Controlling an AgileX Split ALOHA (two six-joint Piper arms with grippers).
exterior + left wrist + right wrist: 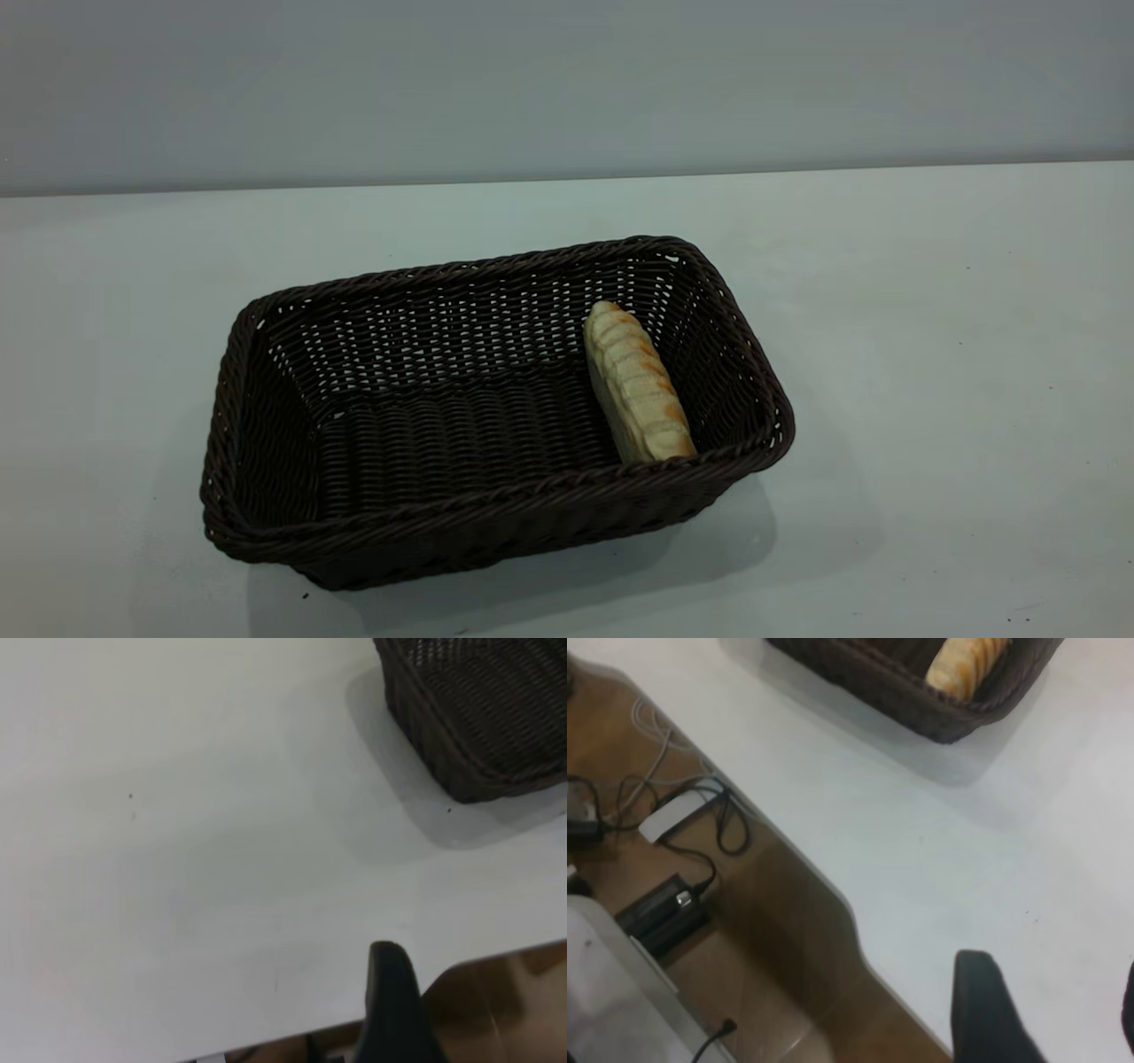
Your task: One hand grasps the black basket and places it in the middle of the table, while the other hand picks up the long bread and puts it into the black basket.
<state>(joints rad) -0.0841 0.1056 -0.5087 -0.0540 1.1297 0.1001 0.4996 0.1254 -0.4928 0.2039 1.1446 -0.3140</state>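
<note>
since the long bread (638, 383) already lies in the black basket (266, 425), right of frame centre, it looks light, soft; take it mid-length. pincer states: cannot tell.

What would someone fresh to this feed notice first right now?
The black basket dominates, sitting near the middle of the white table. The long bread lies inside it, against its right end wall in the exterior view. Neither arm shows in that view; a fingertip of the left gripper and of the right gripper each hang near the table's edge, clear of the basket.
</note>
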